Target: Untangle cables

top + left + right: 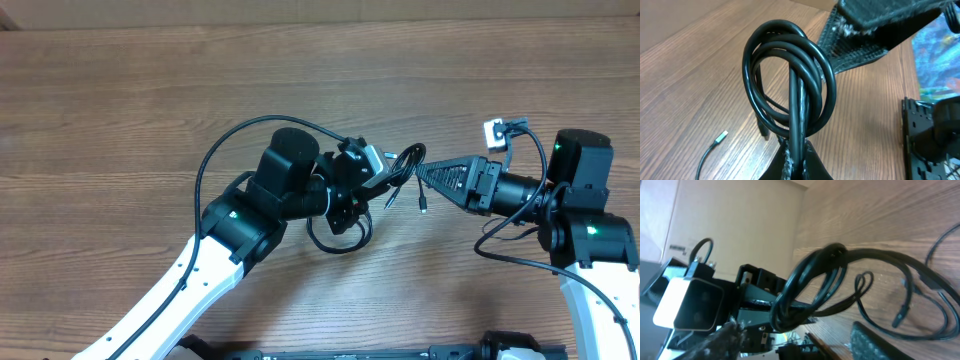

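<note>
The cables (404,165) are thin black cords wound into a small coil, held above the table between the two arms. My left gripper (378,176) is shut on the coil's strands; in the left wrist view its jaws (798,156) pinch two straight strands below the loop (785,75). My right gripper (424,171) points left at the coil, its fingers (795,330) apart, with the coil (810,285) just ahead of them. Loose strands hang above the table, ending in small plug tips (422,207), and a silver tip (720,137) lies flat.
A loose loop of black cord (336,236) lies on the wooden table (120,100) under the left wrist. A thicker black arm wire (215,150) arcs over the left arm. The right arm's base (590,235) stands at the right edge.
</note>
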Robot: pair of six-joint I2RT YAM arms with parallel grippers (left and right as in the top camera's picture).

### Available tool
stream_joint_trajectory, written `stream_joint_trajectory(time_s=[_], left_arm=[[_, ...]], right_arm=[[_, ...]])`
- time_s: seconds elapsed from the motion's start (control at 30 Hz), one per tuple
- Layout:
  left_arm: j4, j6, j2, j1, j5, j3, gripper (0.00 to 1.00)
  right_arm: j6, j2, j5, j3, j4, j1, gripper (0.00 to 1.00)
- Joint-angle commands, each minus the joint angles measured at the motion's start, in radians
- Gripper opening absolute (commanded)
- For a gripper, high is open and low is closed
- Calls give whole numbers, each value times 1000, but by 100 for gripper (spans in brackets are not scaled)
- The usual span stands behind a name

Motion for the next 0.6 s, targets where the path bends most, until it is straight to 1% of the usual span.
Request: stream_joint_trajectory(time_s=[0.0, 0.17, 0.33, 0.4, 0.47, 0.5, 0.57], left_arm=[[6, 0, -15, 7, -40, 20, 4], [5, -4, -15, 6, -35, 20, 4], [5, 12, -15, 5, -40, 20, 4], [5, 12, -15, 5, -73, 20, 4], [5, 12, -15, 5, -121, 20, 4], [6, 12, -15, 4, -134, 20, 4], [11, 12, -15, 2, -169, 20, 4]], right_arm=[[-5, -5, 31, 2, -7, 6, 61], [-6, -5, 31, 2, -20, 5, 49], [1, -5, 29, 2, -21, 5, 49], [19, -5, 16, 2, -22, 5, 52], [58, -5, 3, 2, -24, 5, 52], [68, -5, 0, 2, -24, 6, 51], [78, -5, -16, 2, -24, 6, 43]])
